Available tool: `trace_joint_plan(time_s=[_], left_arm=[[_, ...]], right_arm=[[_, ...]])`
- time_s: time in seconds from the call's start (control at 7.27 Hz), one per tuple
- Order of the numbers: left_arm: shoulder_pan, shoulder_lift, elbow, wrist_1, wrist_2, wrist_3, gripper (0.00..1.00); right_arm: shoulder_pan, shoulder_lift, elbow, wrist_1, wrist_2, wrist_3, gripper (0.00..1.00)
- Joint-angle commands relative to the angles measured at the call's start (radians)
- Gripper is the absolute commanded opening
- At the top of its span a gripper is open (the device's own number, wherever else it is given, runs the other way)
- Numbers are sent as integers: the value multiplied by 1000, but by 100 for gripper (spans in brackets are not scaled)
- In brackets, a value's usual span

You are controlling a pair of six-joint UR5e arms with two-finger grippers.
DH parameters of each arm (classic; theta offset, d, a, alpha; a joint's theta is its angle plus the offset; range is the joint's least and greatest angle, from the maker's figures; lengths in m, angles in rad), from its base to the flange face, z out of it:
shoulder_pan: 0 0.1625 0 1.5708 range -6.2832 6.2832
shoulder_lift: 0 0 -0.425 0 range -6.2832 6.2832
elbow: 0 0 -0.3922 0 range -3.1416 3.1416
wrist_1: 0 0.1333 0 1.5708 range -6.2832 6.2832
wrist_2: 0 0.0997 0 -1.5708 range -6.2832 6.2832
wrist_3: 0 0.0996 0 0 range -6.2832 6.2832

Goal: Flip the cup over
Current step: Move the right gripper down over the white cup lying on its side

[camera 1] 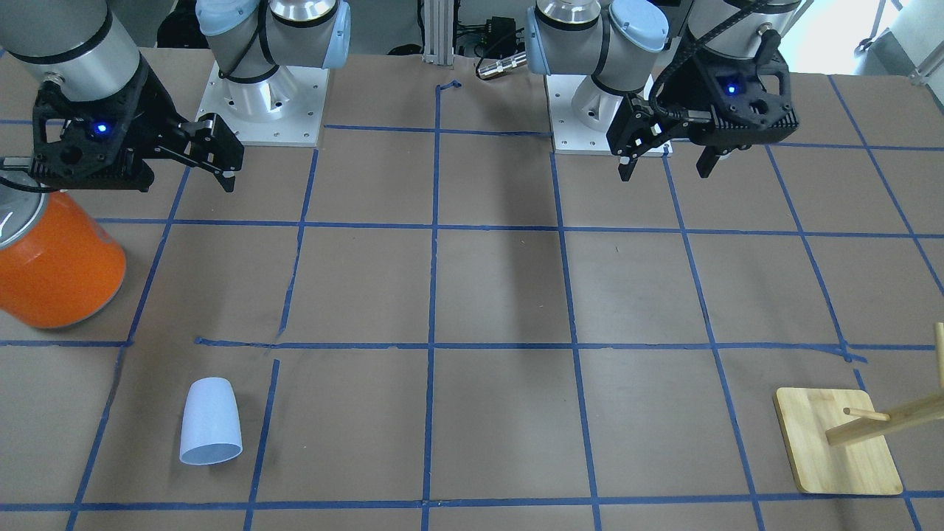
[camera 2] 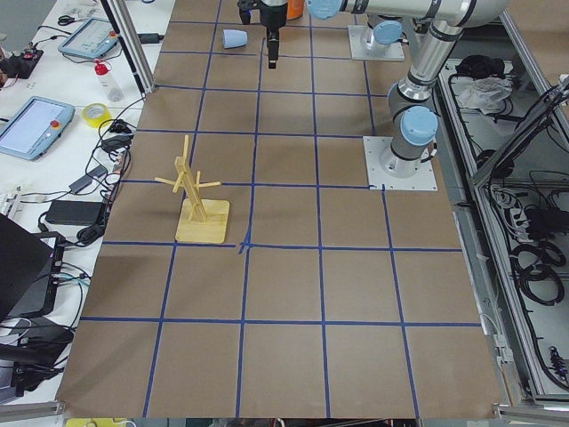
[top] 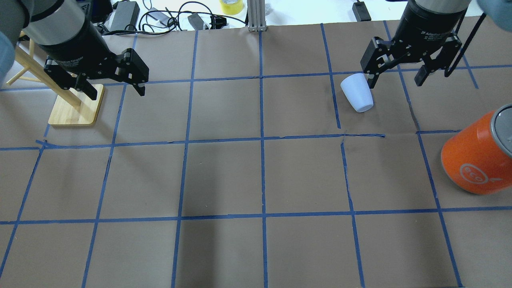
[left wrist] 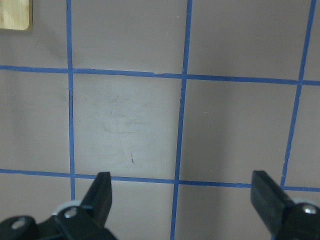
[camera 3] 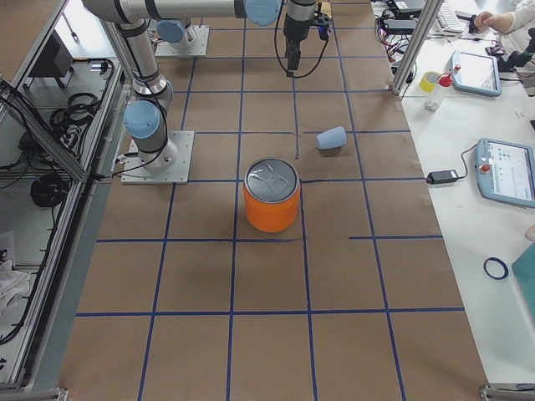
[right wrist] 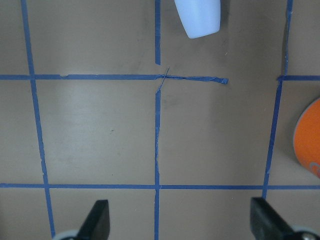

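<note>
The pale blue-white cup (camera 1: 211, 431) lies on its side on the brown table, its wider end turned away from the robot. It also shows in the overhead view (top: 357, 94) and at the top edge of the right wrist view (right wrist: 198, 17). My right gripper (top: 395, 78) is open and empty. It hangs high over the table, back toward the robot's side of the cup, with its fingers apart in its wrist view (right wrist: 180, 206). My left gripper (top: 117, 92) is open and empty, far from the cup, over bare table (left wrist: 182, 182).
A large orange can (camera 1: 55, 269) with a silver top stands on the right arm's side, between the cup and the robot's edge. A wooden peg stand (top: 76, 108) sits below the left gripper's side. Blue tape lines grid the table.
</note>
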Motion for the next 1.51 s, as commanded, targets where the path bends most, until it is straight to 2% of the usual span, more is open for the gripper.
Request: trace_joint_plan(time_s=[0.0, 0.28, 0.55, 0.83, 1.1, 1.38], left_arm=[[2, 2, -6, 0, 1, 0, 100], [2, 4, -6, 0, 1, 0, 100], [2, 4, -6, 0, -1, 0, 100], [-1, 2, -8, 0, -1, 0, 100], [2, 2, -9, 3, -2, 0, 100], [2, 2, -9, 3, -1, -2, 100]], right_arm=[[-1, 22, 2, -4, 1, -5, 100], [-2, 39, 4, -61, 2, -11, 100], [-4, 98, 4, -136, -3, -8, 100], [-4, 149, 4, -278, -1, -18, 100], [-4, 229, 2, -358, -4, -77, 100], [-4, 295, 2, -490, -3, -90, 100]])
